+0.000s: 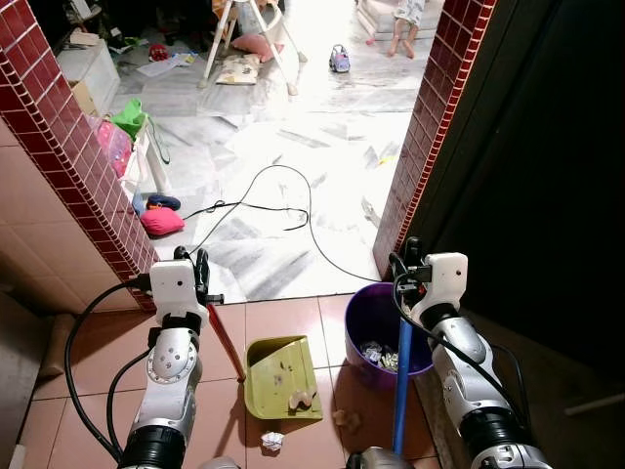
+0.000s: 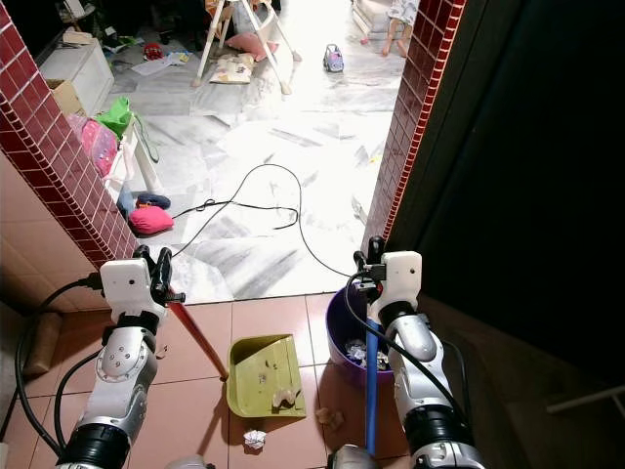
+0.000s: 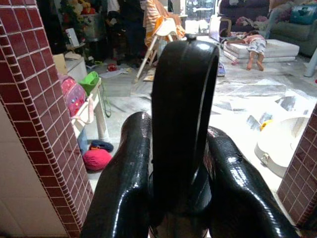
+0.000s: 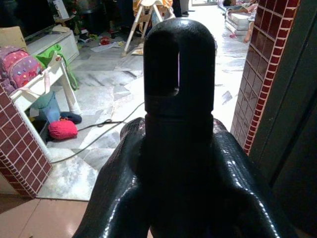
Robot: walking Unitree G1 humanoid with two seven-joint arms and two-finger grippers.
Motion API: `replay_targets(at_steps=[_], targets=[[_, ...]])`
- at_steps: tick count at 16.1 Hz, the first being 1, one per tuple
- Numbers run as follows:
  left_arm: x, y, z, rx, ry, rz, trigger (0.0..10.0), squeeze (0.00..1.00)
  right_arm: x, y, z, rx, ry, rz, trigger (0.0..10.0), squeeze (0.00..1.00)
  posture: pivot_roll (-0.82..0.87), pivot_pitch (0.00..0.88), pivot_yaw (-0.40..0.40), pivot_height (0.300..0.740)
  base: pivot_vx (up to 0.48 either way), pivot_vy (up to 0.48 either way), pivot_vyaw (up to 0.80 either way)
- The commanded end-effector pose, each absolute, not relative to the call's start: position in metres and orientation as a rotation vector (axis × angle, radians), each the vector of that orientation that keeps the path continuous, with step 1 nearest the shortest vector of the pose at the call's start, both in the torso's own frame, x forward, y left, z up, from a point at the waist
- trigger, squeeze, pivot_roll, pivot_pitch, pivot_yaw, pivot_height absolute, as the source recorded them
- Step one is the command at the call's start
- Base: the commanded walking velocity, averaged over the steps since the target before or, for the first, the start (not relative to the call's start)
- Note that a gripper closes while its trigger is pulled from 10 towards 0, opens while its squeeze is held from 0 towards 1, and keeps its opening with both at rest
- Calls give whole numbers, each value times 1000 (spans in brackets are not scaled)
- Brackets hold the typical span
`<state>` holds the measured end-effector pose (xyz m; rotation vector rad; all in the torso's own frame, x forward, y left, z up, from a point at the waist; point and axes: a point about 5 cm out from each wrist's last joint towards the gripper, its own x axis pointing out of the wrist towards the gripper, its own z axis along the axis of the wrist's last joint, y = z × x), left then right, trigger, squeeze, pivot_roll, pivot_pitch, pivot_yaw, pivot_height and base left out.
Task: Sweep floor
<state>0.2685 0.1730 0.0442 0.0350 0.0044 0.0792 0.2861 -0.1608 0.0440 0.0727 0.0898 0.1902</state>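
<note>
My left gripper [image 1: 200, 266] clamps the red dustpan handle [image 1: 227, 344]; my right gripper [image 1: 410, 264] clamps the blue broom handle [image 1: 401, 381]. Both feel light, stiff; I grip near top ends.

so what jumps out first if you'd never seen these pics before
The left tool grips a red-handled green dustpan resting on the terracotta tiles, and the right tool holds a blue broom handle upright beside a purple bin of scraps. A crumpled paper lies just before the dustpan, and a black cable loops across the marble floor beyond.
</note>
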Motion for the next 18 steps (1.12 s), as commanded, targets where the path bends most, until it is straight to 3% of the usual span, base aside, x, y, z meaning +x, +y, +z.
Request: replay_targets(at_steps=[1,18], targets=[[270,168,24,60,114,53,10000,0,298,-152,56,130,39,210,10000,0,-54,0,56,740,0,0,0],[270,168,24,60,114,53,10000,0,298,-152,56,130,39,210,10000,0,-54,0,56,740,0,0,0]])
